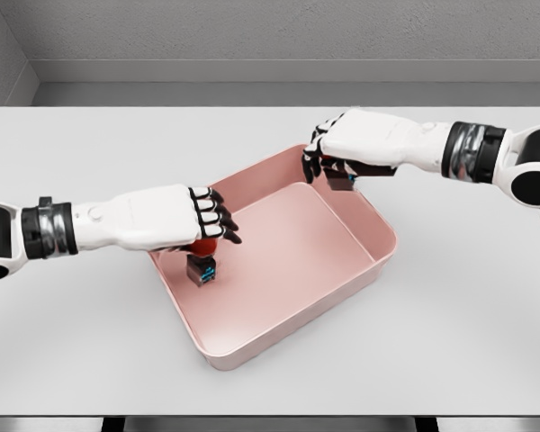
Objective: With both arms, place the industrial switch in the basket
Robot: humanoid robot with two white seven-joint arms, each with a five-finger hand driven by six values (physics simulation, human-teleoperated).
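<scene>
**Desk:** Start with the big things. What did you have in front of you?

**Caption writer:** You had a white table [90,360] and, angled across its middle, the pink basket [378,261], empty on its floor. Both arms reached in over it, the left from the lower left, the right from the upper right.

**Desk:** And the switches?

**Caption writer:** You were carrying one in each hand, by my reading. The left hand [175,218] was curled down over a red-capped industrial switch [202,261], whose dark body with its blue markings hung upright below the fingers, just inside the basket's left wall and above the floor. The right hand [342,148] was closed around a second dark switch [340,179] at the basket's far corner, roughly over the rim; most of that piece was hidden by the fingers.

**Desk:** So what did the next move turn on?

**Caption writer:** On what lay beneath each switch. Yours on the left already stood over the floor, long axis vertical, so a straight lowering looked enough. On the right you seemed to sit over the rim itself, with the open floor toward you and to the left, so that hand probably needed to come inward first.
</scene>
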